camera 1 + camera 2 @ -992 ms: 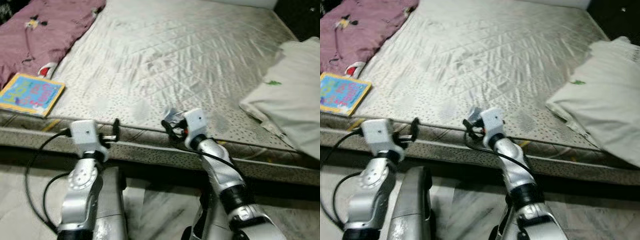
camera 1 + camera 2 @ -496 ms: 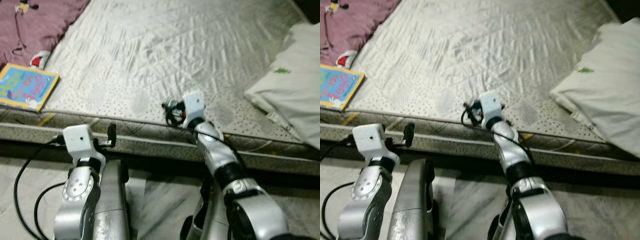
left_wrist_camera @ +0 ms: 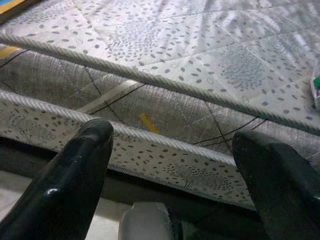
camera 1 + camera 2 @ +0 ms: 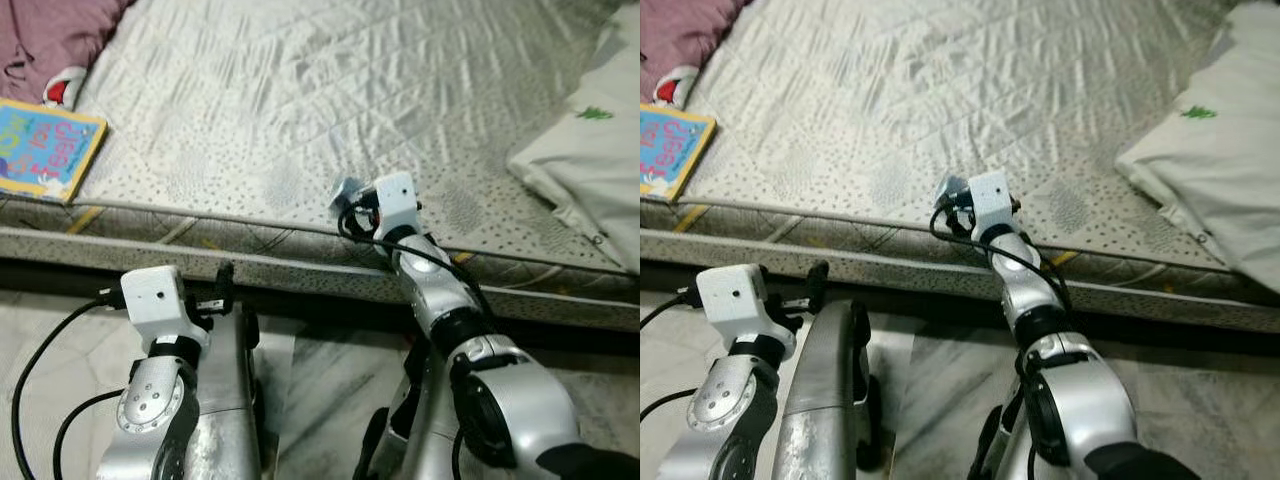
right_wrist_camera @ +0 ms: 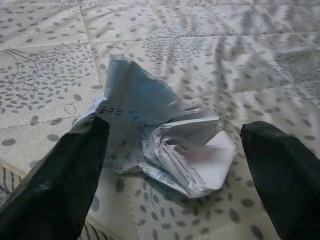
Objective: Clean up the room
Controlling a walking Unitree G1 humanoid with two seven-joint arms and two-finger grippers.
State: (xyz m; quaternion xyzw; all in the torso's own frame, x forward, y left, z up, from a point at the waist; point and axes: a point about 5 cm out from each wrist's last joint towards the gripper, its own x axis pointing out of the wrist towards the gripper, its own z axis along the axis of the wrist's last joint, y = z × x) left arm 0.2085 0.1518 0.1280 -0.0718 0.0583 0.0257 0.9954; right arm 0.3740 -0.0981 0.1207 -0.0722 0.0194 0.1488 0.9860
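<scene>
Crumpled paper (image 5: 165, 145), one piece, lies on the mattress (image 4: 330, 90) near its front edge. The right gripper (image 5: 175, 165) sits just to the right of it, fingers (image 5: 65, 175) wide apart on either side, not touching. The left gripper (image 3: 175, 165) hangs below the mattress edge, fingers apart and holding nothing. One book (image 4: 45, 148) lies far left, one pillow (image 4: 590, 150) far right; the quilted middle lies open

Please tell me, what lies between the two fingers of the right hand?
A crumpled paper lies on the mattress between the open fingers of the right hand, as the right wrist view shows.
</scene>
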